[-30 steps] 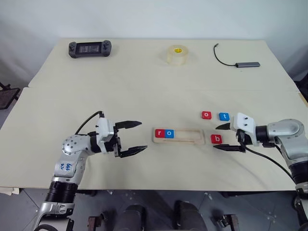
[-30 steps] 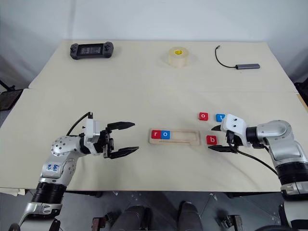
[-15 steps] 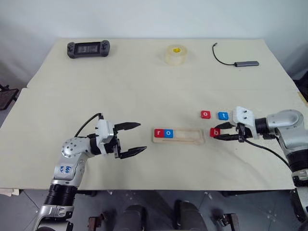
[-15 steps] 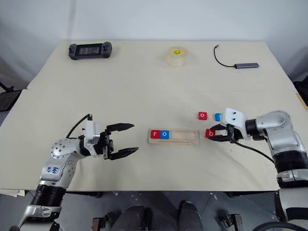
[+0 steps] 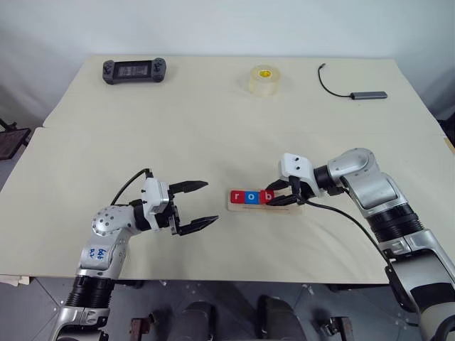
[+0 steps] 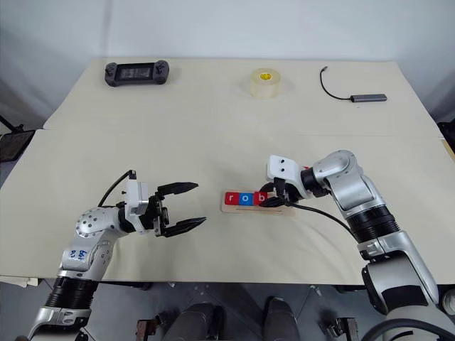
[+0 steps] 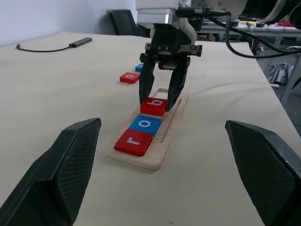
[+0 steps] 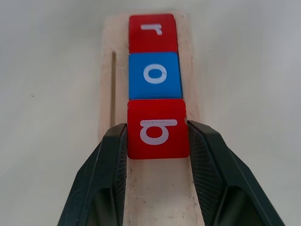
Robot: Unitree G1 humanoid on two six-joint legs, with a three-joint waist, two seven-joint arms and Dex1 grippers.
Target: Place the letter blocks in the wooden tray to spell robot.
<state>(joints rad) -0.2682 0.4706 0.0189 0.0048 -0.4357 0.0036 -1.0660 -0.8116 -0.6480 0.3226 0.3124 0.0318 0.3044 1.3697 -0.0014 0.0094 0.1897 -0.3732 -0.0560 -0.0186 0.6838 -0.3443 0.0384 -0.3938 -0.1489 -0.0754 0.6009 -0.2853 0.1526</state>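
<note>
Fingers of the right gripper (image 8: 157, 141) clamp the red rounded-square letter block marked b (image 8: 158, 128) by its two side edges, one black finger (image 8: 110, 160) pressed to each side. The block sits over the long pale-wood tray (image 7: 165, 136), directly beyond the fingertips, and its far edge meets the blue block marked o (image 8: 155, 75). Past that one, farther from the gripper along the same slot, lies the red block marked r (image 8: 152, 32), so the three read r, o, b in a row. Whether the held block rests fully on the slot floor or hangs just above it cannot be told. The stretch of the tray's slot nearest the right gripper, under and between its fingers, is bare wood.

Behind the right gripper, on the cream table (image 5: 213, 128), lie a second red block marked o (image 7: 129, 77) and a blue block (image 7: 139, 67), side by side and well apart from the tray; the letter on the blue one is hidden in these views.

The left gripper (image 5: 195, 206) hangs over the table with its two black fingers spread and nothing between them. The tray lies near it, off its fingertips toward the right gripper, and it touches neither tray nor blocks.
</note>
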